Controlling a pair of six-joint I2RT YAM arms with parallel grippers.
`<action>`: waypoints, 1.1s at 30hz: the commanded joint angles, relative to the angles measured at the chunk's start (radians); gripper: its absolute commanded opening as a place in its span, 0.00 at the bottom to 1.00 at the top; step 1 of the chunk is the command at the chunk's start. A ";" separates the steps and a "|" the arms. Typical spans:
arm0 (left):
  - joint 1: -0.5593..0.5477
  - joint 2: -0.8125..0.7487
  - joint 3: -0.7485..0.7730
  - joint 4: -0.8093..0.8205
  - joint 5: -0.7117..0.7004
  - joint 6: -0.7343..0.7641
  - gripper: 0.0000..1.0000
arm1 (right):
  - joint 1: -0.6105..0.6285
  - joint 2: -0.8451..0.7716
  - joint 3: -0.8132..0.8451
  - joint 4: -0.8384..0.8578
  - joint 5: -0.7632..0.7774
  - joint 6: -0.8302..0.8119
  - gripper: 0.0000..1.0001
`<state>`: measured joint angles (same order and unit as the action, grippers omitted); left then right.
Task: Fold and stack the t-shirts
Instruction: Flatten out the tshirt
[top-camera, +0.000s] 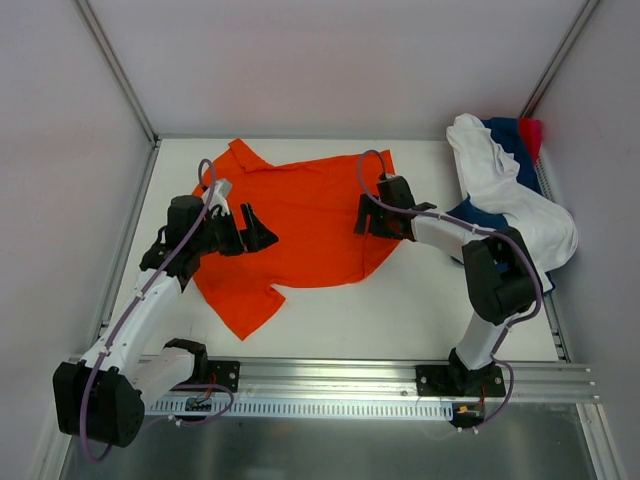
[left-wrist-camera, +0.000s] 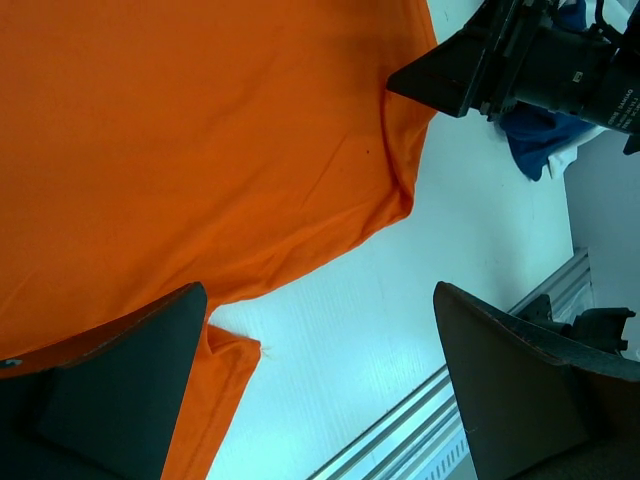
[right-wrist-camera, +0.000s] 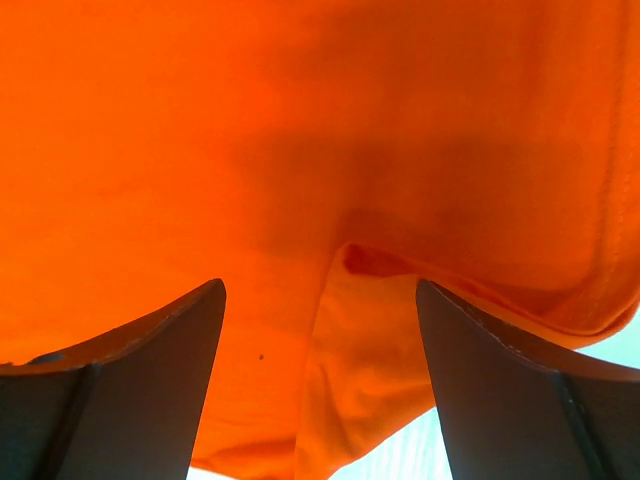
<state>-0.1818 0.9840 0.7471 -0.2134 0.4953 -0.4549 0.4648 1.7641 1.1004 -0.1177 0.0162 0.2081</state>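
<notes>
Orange t-shirt (top-camera: 310, 220) lies spread flat mid-table (top-camera: 400, 305), rumpled at its right edge; white t-shirt (top-camera: 505, 195), navy t-shirt (top-camera: 508, 135) and red-pink t-shirt (top-camera: 531, 131) are heaped in the far-right corner. Left gripper (top-camera: 262, 228) is over the orange shirt's left half, jaws wide, nothing in them. Right gripper (top-camera: 360, 218) is low at its right edge, jaws wide astride a raised fold, not pinching.
</notes>
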 joint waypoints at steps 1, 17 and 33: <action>0.001 0.019 -0.029 0.058 0.037 -0.016 0.99 | -0.009 0.011 0.053 0.026 0.060 -0.007 0.81; 0.001 0.041 -0.057 0.112 0.048 -0.039 0.99 | -0.018 0.060 0.012 0.070 0.034 0.022 0.43; 0.002 0.016 -0.077 0.117 0.048 -0.042 0.99 | -0.018 0.077 -0.019 0.078 0.048 0.013 0.14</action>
<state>-0.1818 1.0264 0.6865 -0.1310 0.5198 -0.4850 0.4492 1.8286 1.0866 -0.0601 0.0631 0.2176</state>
